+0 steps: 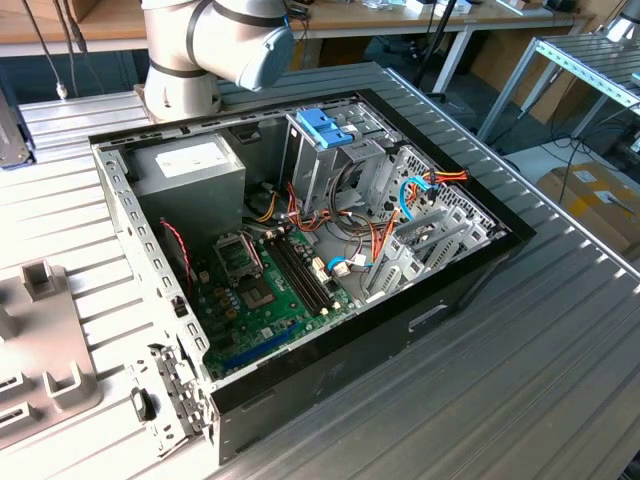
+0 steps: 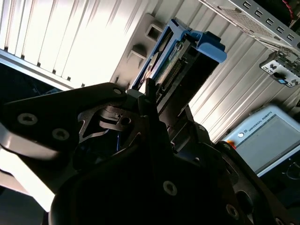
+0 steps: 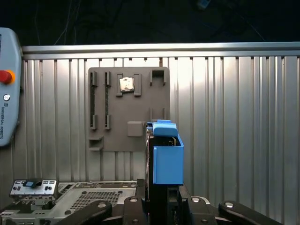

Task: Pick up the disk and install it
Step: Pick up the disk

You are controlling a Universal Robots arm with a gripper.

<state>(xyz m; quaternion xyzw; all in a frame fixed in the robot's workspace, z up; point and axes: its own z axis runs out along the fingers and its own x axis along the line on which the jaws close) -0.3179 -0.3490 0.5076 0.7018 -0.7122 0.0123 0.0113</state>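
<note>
The disk stands on edge in my gripper, its blue side rail facing the first wrist view. In the second wrist view the disk sticks out from between the black fingers, showing its connector edge and blue rail end. The gripper is shut on the disk and holds it in the air above the ribbed metal table. Beneath it lies a grey fixture plate. In the exterior view the open computer case lies on the table, with its drive cage topped in blue.
The arm's base stands behind the case. A grey power supply fills the case's far corner, with motherboard and cables around it. A teach pendant lies on the table. The grey fixture plate is at the exterior view's left.
</note>
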